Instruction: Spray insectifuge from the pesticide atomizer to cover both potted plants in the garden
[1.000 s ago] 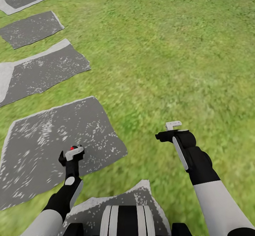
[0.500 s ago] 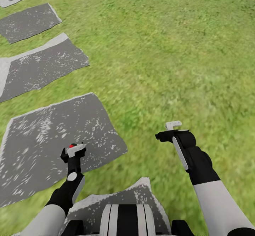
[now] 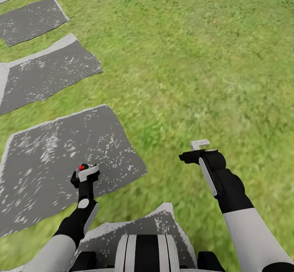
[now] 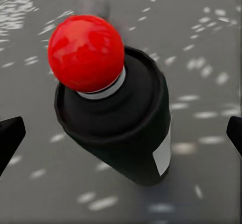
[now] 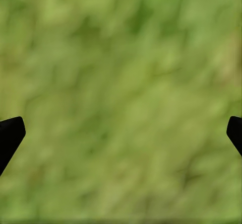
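Ahead, from the head view, my left tool (image 3: 85, 175) is open around the pesticide atomizer (image 3: 83, 170) over the nearest paving slab (image 3: 49, 158); my right tool (image 3: 195, 150) hangs over lawn (image 3: 204, 60) beside that slab. Left wrist: the atomizer's red tip (image 4: 85, 53) sits between my fingertips. Right wrist: blurred grass, tool spread wide, empty.

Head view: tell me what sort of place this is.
Probably a garden or yard: green lawn covers most of the ground, and a line of grey paving stones runs across it at the robot's left.
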Motion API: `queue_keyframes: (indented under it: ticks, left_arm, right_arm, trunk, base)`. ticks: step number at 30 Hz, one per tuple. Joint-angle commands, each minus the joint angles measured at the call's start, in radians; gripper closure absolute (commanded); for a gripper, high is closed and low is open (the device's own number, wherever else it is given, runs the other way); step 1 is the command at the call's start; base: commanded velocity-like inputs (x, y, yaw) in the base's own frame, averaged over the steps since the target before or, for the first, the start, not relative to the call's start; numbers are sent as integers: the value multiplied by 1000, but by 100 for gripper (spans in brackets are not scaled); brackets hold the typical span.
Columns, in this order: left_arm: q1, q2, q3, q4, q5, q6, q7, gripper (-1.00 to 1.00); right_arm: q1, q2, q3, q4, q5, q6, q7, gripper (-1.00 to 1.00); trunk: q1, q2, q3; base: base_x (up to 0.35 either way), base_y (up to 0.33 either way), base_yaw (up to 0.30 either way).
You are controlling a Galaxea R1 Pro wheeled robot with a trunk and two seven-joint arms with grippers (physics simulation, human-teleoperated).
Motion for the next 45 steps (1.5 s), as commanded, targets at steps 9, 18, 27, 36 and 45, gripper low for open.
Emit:
queue_keyframes:
  ticks: [9,18,27,36,45]
  left_arm:
    - [-21,0,0,13,4,0,-3,-100]
    - [-37,0,0,37,6,-1,-3,100]
    - [-39,-1,1,8,7,-27,-3,100]
    - [-23,2,-1,-53,8,-147,-20,100]
    - [-6,24,-3,-113,0,-143,-203,100]
  right_arm:
    - [0,0,0,0,0,0,0,-100]
    - [0,0,0,0,0,0,0,-100]
    - [0,0,0,0,0,0,0,-100]
    - [0,0,0,0,0,0,0,-100]
    - [0,0,0,0,0,0,0,-100]
  trunk:
    - [0,0,0]
    - [0,0,0]
    - [0,0,0]
    - [0,0,0]
    - [0,0,0]
  base:
    - [0,0,0]
    - [0,0,0]
    - [0,0,0]
    - [0,0,0]
    - [0,0,0]
